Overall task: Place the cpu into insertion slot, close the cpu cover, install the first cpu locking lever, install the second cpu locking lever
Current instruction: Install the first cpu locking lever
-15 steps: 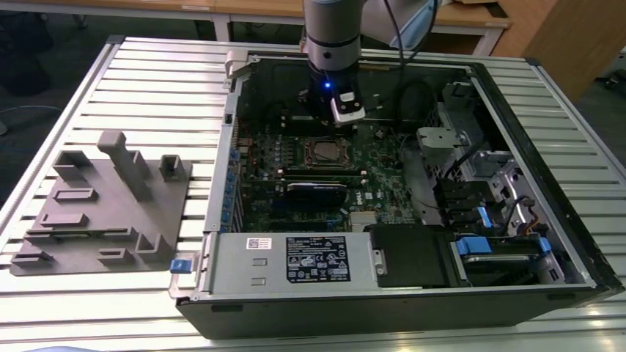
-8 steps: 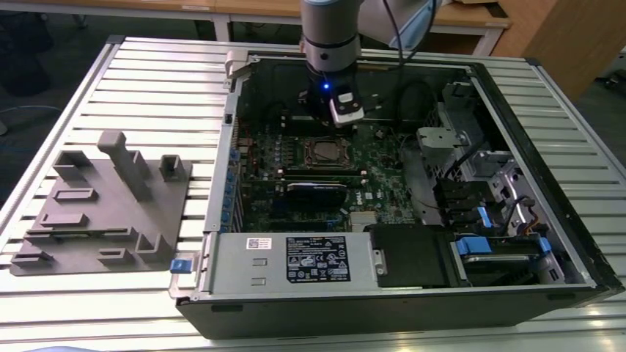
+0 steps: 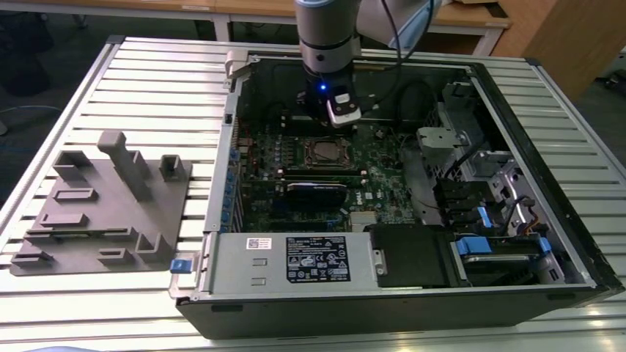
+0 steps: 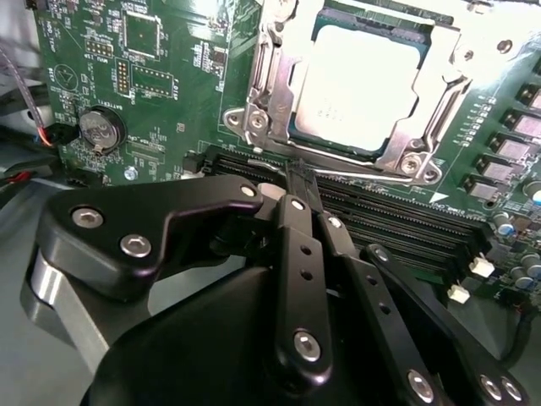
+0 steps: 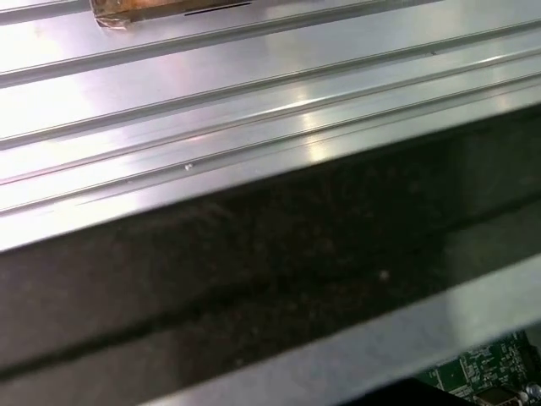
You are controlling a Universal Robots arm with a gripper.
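In the second wrist view the cpu (image 4: 355, 85) lies flat in its socket on the green board. Its pale metal top shows through the window of the cpu cover (image 4: 444, 89), which lies down over it. A thin metal lever rod (image 4: 372, 178) runs along the socket edge nearest the memory slots. My gripper (image 4: 300, 173) is shut with nothing between its black fingers (image 4: 296, 228). Its tips sit at that socket edge, right by the rod; whether they touch it I cannot tell. In the exterior view the gripper (image 3: 338, 117) hangs inside the open case just behind the socket (image 3: 323, 152).
Black memory slots (image 4: 380, 220) and a coin battery (image 4: 100, 129) flank the socket. In the exterior view a white-labelled grey box (image 3: 313, 258) and blue-tabbed drive bays (image 3: 489, 246) fill the case front. A grey fixture block (image 3: 108, 205) stands on the slatted table (image 3: 146, 73).
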